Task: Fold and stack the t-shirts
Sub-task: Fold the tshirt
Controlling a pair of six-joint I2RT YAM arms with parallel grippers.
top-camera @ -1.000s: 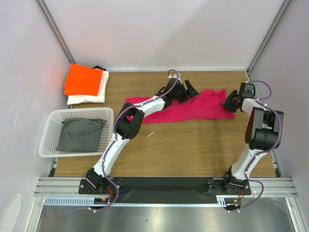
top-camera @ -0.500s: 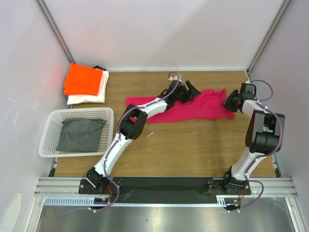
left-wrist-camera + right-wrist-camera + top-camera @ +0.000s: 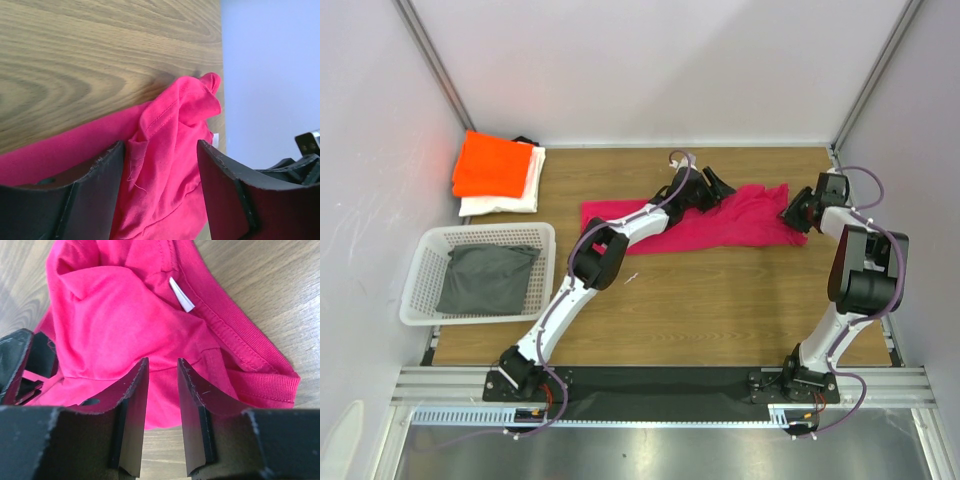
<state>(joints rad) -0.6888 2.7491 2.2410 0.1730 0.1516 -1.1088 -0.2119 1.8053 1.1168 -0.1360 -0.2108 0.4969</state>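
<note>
Pale walls close round the wooden table (image 3: 720,310), and we take the white lattice basket (image 3: 490,229), with a grey cloth (image 3: 488,280) lying in it, as our marker. Just beyond the basket, toward the back wall, the orange t-shirt (image 3: 495,165) sits folded on the folded white t-shirt (image 3: 505,202), so we judge those two done. The pink t-shirt (image 3: 740,222) lies well to the right of the basket, a rumpled band on the wood, not folded at all. Its collar end, with the neck label (image 3: 181,295) showing, is the end farthest from the basket. The left gripper (image 3: 160,145) stands about halfway along the shirt's back edge, counting from the basket end. Its jaws are wide, with a raised fold of pink cloth between them that is not clamped. The right gripper (image 3: 163,362) sits at the collar end with its jaws narrow. Pink cloth shows in the slit, but we cannot tell whether any is pinched. We read this as the spreading step. Next, we think, the left jaws need to shut on that fold. Then both arms should draw the shirt flat before the first fold. The cloth is thin and bunched, so a pinch may catch extra layers.
</note>
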